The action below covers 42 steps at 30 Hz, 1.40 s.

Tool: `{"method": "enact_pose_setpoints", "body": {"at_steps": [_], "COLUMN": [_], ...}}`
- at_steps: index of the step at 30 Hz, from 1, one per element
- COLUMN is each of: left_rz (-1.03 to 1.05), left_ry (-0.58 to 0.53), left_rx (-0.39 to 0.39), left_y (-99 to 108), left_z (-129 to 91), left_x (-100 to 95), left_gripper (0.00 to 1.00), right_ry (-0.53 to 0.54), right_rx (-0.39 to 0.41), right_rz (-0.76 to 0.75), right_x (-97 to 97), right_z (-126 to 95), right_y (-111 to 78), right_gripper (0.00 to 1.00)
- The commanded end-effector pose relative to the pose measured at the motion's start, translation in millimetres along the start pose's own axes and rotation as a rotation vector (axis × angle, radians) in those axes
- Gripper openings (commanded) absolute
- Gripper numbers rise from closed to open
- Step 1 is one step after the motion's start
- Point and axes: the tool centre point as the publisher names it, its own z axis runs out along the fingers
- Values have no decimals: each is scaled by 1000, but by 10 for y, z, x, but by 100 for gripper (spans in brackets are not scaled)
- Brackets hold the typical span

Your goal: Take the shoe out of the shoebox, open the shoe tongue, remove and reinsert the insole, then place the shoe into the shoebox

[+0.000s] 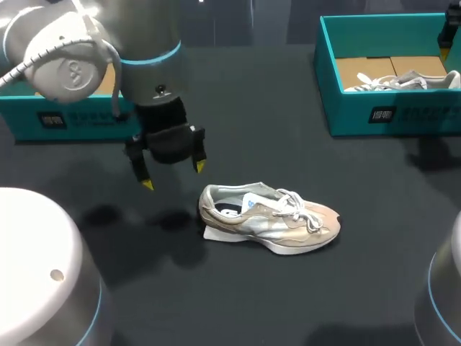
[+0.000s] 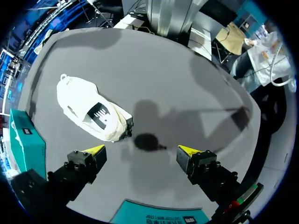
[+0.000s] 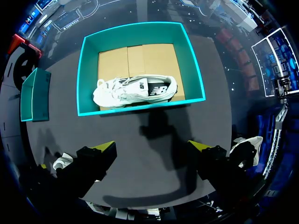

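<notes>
You're working over a dark grey matte bench (image 1: 288,303). At your far left on it stands an open-topped teal cardboard box (image 1: 86,117), with tan cardboard showing inside it.

The dark table (image 1: 288,94) bears 1 beige shoe (image 1: 270,220), 1 teal shoebox (image 1: 389,113) and another teal box (image 1: 72,119).

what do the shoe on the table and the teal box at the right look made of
Shoe: seemingly soft fabric and suede-like panels, matt beige and grey, with white laces and a white foam-like sole. Box: likely cardboard, matt teal walls, bare brown board on its floor.
</notes>
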Motion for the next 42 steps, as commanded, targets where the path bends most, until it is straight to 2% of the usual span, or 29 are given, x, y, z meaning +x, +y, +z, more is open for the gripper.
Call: {"method": "enact_pose_setpoints", "body": {"at_steps": [1,2,3,12,14,19,23,25,35,38,40,42], "left_rz": [-385,-466,-504,-504,-584,-699,-797,-841,-841,-863,-866,-856], "left_ry": [-103,-69,-38,-38,-64,-155,-277,-343,-343,-438,-438,-475], "left_rx": [420,502,538,538,632,763,895,876,876,907,991,990], "left_y": [167,193,217,217,216,147,123,142,142,163,175,192], "left_z": [-95,-148,-212,-212,-103,118,193,220,220,478,622,741], "left_x": [142,155,178,178,216,358,453,503,503,537,552,550], "left_gripper": [100,100,100,100,100,100,100,100,100,100,100,100], "right_ry": [-1,-1,-1,-1,-1,-1,-1,-1,-1,-1,-1,-1], "right_rx": [0,0,0,0,0,0,0,0,0,0,0,0], "right_rz": [0,0,0,0,0,0,0,0,0,0,0,0], "right_x": [2,2,2,2,2,2,2,2,2,2,2,2], "right_z": [1,1,1,1,1,1,1,1,1,1,1,1], "right_y": [0,0,0,0,0,0,0,0,0,0,0,0], "right_gripper": [100,100,100,100,100,100,100,100,100,100,100,100]}}
